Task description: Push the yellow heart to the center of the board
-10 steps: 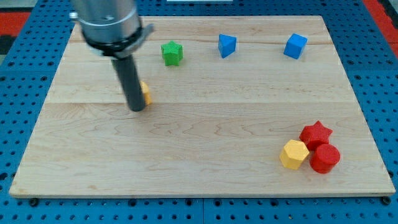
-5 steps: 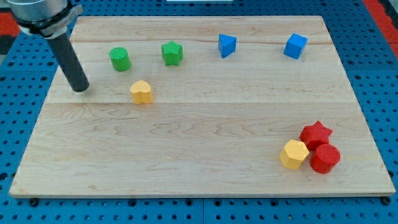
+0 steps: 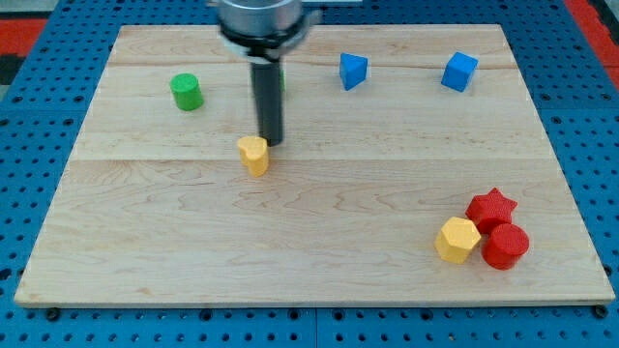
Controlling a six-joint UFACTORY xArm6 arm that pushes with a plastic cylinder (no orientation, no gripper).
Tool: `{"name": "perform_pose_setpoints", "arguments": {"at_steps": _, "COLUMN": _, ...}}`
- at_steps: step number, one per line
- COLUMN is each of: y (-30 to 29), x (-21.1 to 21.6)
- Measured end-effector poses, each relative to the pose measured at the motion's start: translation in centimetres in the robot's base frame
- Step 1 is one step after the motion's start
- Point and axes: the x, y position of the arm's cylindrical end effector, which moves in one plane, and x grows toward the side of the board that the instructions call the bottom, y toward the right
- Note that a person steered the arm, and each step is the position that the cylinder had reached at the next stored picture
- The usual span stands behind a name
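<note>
My tip (image 3: 271, 144), the bare lower end of a rod with no end effector jaws to open or hold anything, rests just up and to the right of the yellow heart (image 3: 253, 154), touching or nearly touching it. The heart sits left of the tabletop's (image 3: 387, 203) centre; its pointing direction and long axis are too small to tell. A green cylinder (image 3: 187, 92) lies toward the upper left.
</note>
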Motion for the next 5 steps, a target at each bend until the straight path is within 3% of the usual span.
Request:
{"name": "perform_pose_setpoints", "arguments": {"at_steps": 1, "y": -6.4, "x": 0.3}}
{"name": "perform_pose_setpoints", "arguments": {"at_steps": 2, "y": -6.1, "x": 1.6}}
{"name": "perform_pose_setpoints", "arguments": {"at_steps": 4, "y": 9.9, "x": 2.5}}
{"name": "perform_pose_setpoints", "arguments": {"at_steps": 5, "y": 11.0, "x": 2.4}}
